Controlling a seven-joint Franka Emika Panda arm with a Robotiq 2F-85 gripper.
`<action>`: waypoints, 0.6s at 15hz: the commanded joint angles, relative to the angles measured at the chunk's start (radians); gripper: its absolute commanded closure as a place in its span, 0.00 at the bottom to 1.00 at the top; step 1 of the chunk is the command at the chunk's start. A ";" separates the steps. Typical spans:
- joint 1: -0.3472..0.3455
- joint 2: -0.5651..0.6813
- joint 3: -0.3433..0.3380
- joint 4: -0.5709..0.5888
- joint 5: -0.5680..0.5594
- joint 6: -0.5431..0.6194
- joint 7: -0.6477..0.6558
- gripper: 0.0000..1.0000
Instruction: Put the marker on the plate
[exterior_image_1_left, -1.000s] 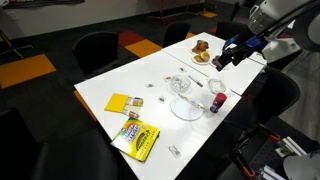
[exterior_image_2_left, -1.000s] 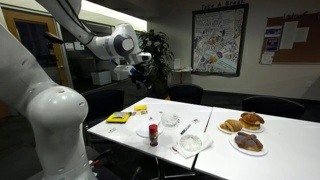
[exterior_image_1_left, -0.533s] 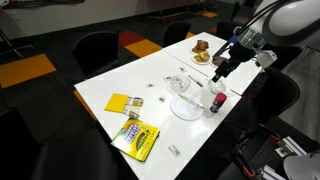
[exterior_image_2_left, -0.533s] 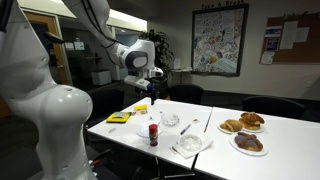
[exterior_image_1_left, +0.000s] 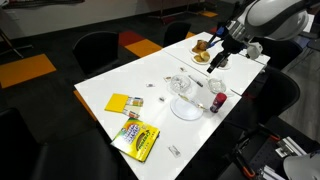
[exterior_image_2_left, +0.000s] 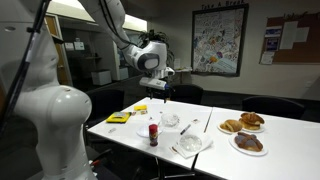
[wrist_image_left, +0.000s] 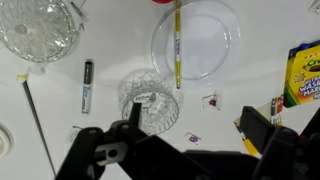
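Marker: we see a short pen with a pale barrel and dark ends (wrist_image_left: 87, 85) lying flat on the white table (wrist_image_left: 60, 110). It is well apart from the plate.
Plate: it is plain, round, shallow and pale (wrist_image_left: 212, 40). In an exterior view it sits near the table's edge (exterior_image_1_left: 187, 108), just beside the small red cup (exterior_image_1_left: 217, 102).
Yellow stick: this long, thin, pen-like item (wrist_image_left: 177, 45) lies across the plate, with its lower end past the rim. We cannot tell whether it is a marker.
Tumbler: the cut-glass tumbler (wrist_image_left: 150, 100) stands between the marker and the plate, just beside the plate's rim.
Gripper: it hangs high above the table (wrist_image_left: 187, 125) with its jaws spread wide and nothing in them.
Wrist view: it shows the marker's colouring, the yellow stick and a glass bowl (wrist_image_left: 35, 25).
Exterior views only: they show the dishes of brown food (exterior_image_1_left: 202, 50) (exterior_image_2_left: 245, 125), a yellow pad (exterior_image_1_left: 122, 102), and the gripper's height (exterior_image_1_left: 217, 60) (exterior_image_2_left: 157, 90).
Crayon box: it appears whole in an exterior view (exterior_image_1_left: 135, 140), but is cut off at the wrist view's edge (wrist_image_left: 305, 75).
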 joint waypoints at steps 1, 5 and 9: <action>-0.048 0.015 0.048 0.011 0.004 -0.002 -0.002 0.00; -0.051 0.031 0.053 0.023 0.003 -0.001 -0.001 0.00; -0.051 0.031 0.053 0.024 0.003 -0.001 -0.001 0.00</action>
